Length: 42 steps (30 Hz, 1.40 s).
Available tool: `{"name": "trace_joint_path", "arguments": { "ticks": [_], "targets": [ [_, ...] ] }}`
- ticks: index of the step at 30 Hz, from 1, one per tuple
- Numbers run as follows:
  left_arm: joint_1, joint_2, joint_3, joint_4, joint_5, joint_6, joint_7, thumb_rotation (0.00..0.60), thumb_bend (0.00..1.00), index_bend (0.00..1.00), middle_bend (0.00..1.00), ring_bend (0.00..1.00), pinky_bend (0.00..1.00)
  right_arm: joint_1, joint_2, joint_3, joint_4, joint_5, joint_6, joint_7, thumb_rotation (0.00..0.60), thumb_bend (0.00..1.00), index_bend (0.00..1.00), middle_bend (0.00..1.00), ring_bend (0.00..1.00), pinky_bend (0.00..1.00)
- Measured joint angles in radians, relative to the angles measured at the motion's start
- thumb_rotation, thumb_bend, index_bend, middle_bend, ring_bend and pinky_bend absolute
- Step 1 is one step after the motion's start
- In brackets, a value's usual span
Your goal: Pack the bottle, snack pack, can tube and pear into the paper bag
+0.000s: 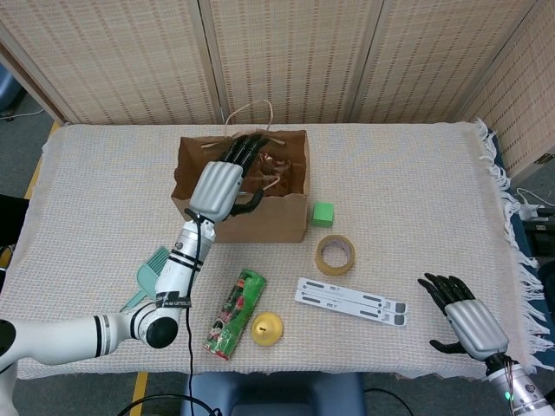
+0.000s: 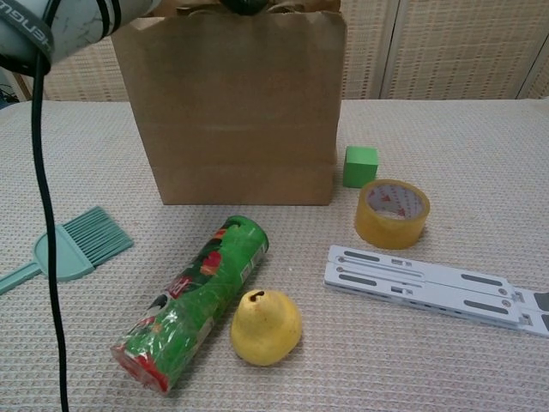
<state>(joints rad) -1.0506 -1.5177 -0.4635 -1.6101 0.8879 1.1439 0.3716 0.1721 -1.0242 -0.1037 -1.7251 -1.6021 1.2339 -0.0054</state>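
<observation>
Paper bag [image 1: 260, 218] upright, left hand [image 1: 224, 184] fingers [image 1: 247, 149] above its mouth, contents unclear

Paper bag [image 1: 260, 217] mouth blocked by left robot hand [image 1: 227, 178].

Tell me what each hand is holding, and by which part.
Right hand holds nothing, fingers apart. Left hand reaches over the bag; its fingers are open and hold nothing.

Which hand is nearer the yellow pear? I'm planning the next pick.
Left. The left hand is over the brown paper bag, behind the yellow pear. The right hand rests far across the table, beyond the white bracket.
</observation>
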Motion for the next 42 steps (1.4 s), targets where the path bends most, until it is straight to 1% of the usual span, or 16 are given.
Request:
{"name": "trace_joint_path", "arguments": {
  "ticks": [4, 6, 8, 10, 13, 17, 19, 22, 23, 25, 28, 31, 34, 36, 39, 42],
  "targets": [
    [0.007, 0.006, 0.002, -0.011, 0.002, 0.006, -0.003, 0.6, 0.39, 0.05, 0.01, 0.01, 0.23, 0.0, 0.0, 0.0, 0.0, 0.0, 0.0, -0.001, 0.6, 0.03, 0.0, 0.0, 0.0, 0.0],
    [0.012, 0.012, 0.003, -0.021, 0.004, 0.011, -0.005, 0.6, 0.41, 0.07, 0.02, 0.02, 0.23, -0.001, 0.0, 0.001, 0.0, 0.0, 0.002, 0.0, 0.6, 0.03, 0.0, 0.0, 0.0, 0.0],
    [0.031, 0.03, 0.008, -0.049, 0.018, 0.029, -0.009, 0.6, 0.44, 0.1, 0.04, 0.04, 0.25, -0.002, 0.001, 0.001, 0.001, 0.001, 0.004, 0.002, 0.6, 0.03, 0.0, 0.0, 0.0, 0.0],
    [0.06, 0.062, 0.017, -0.089, 0.043, 0.05, -0.017, 0.6, 0.45, 0.12, 0.05, 0.06, 0.26, -0.003, 0.001, 0.0, 0.003, -0.003, 0.007, 0.003, 0.6, 0.03, 0.0, 0.0, 0.0, 0.0],
    [0.129, 0.135, 0.036, -0.168, 0.092, 0.091, -0.046, 0.6, 0.47, 0.14, 0.08, 0.07, 0.27, -0.005, 0.0, -0.002, 0.004, -0.008, 0.011, 0.004, 0.6, 0.03, 0.0, 0.0, 0.0, 0.0],
    [0.252, 0.245, 0.069, -0.264, 0.162, 0.156, -0.129, 0.6, 0.48, 0.17, 0.1, 0.08, 0.27, -0.005, -0.002, -0.002, 0.004, -0.008, 0.011, 0.003, 0.6, 0.02, 0.0, 0.0, 0.0, 0.0],
    [0.308, 0.292, 0.089, -0.292, 0.198, 0.181, -0.176, 0.6, 0.48, 0.18, 0.11, 0.08, 0.27, -0.005, -0.003, -0.002, 0.004, -0.008, 0.011, 0.002, 0.6, 0.02, 0.0, 0.0, 0.0, 0.0],
    [0.401, 0.367, 0.137, -0.318, 0.27, 0.217, -0.257, 0.6, 0.48, 0.18, 0.11, 0.08, 0.27, -0.006, -0.005, -0.002, 0.004, -0.01, 0.012, -0.003, 0.6, 0.03, 0.0, 0.0, 0.0, 0.0],
    [0.435, 0.391, 0.161, -0.321, 0.303, 0.227, -0.286, 0.6, 0.48, 0.18, 0.11, 0.08, 0.27, -0.007, -0.006, -0.002, 0.004, -0.011, 0.013, -0.005, 0.6, 0.03, 0.0, 0.0, 0.0, 0.0],
    [0.478, 0.421, 0.196, -0.318, 0.356, 0.239, -0.321, 0.6, 0.48, 0.18, 0.11, 0.08, 0.27, -0.007, -0.009, -0.002, 0.006, -0.012, 0.015, -0.01, 0.6, 0.03, 0.0, 0.0, 0.0, 0.0],
    [0.518, 0.453, 0.255, -0.283, 0.459, 0.252, -0.357, 0.6, 0.47, 0.18, 0.11, 0.08, 0.27, -0.008, -0.013, -0.001, 0.007, -0.011, 0.017, -0.019, 0.6, 0.03, 0.0, 0.0, 0.0, 0.0],
    [0.538, 0.468, 0.312, -0.205, 0.583, 0.259, -0.368, 0.6, 0.45, 0.17, 0.11, 0.08, 0.27, -0.009, -0.016, 0.0, 0.007, -0.011, 0.018, -0.027, 0.6, 0.03, 0.0, 0.0, 0.0, 0.0],
    [0.545, 0.472, 0.368, -0.084, 0.73, 0.263, -0.36, 0.6, 0.41, 0.12, 0.08, 0.07, 0.26, -0.009, -0.018, 0.001, 0.008, -0.013, 0.02, -0.03, 0.6, 0.03, 0.0, 0.0, 0.0, 0.0],
    [0.542, 0.469, 0.407, 0.017, 0.84, 0.264, -0.345, 0.6, 0.4, 0.08, 0.05, 0.06, 0.23, -0.009, -0.018, 0.001, 0.008, -0.012, 0.02, -0.031, 0.6, 0.03, 0.0, 0.0, 0.0, 0.0],
    [0.529, 0.457, 0.464, 0.167, 1.0, 0.266, -0.319, 0.6, 0.39, 0.03, 0.01, 0.01, 0.19, -0.01, -0.019, 0.001, 0.01, -0.011, 0.021, -0.03, 0.6, 0.03, 0.0, 0.0, 0.0, 0.0],
    [0.506, 0.438, 0.52, 0.302, 1.145, 0.267, -0.29, 0.6, 0.39, 0.0, 0.0, 0.0, 0.15, -0.009, -0.017, 0.002, 0.01, -0.01, 0.019, -0.028, 0.6, 0.03, 0.0, 0.0, 0.0, 0.0]
  ]
}}
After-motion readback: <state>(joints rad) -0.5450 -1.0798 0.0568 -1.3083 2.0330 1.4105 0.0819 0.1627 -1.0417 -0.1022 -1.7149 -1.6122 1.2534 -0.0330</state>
